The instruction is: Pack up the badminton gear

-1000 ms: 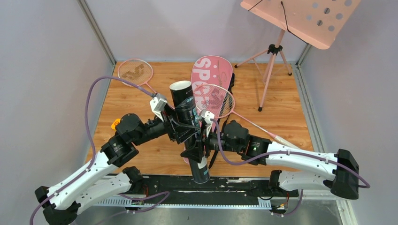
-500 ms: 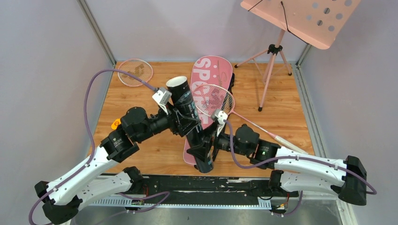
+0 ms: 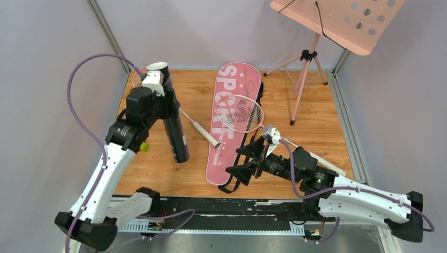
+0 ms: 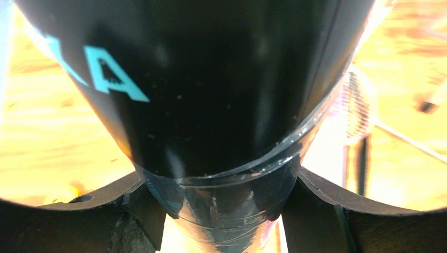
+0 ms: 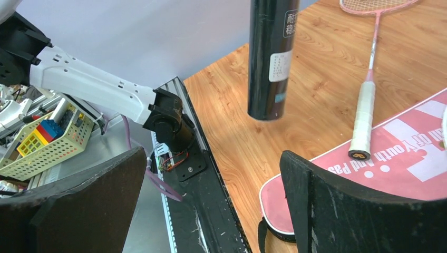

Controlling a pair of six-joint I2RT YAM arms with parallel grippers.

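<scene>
Top external: left tool clamps black tube near its open top end, tube left of pink bag. Left wrist: tube wedged betw. fingers. Right wrist only: right tool spread wide, empty; racket handle butt lies on bag edge.

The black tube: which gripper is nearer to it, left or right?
Left. The left gripper has its fingers shut on the black tube, on its upper part. The right gripper hangs open by the near end of the pink bag, apart from the tube.
</scene>
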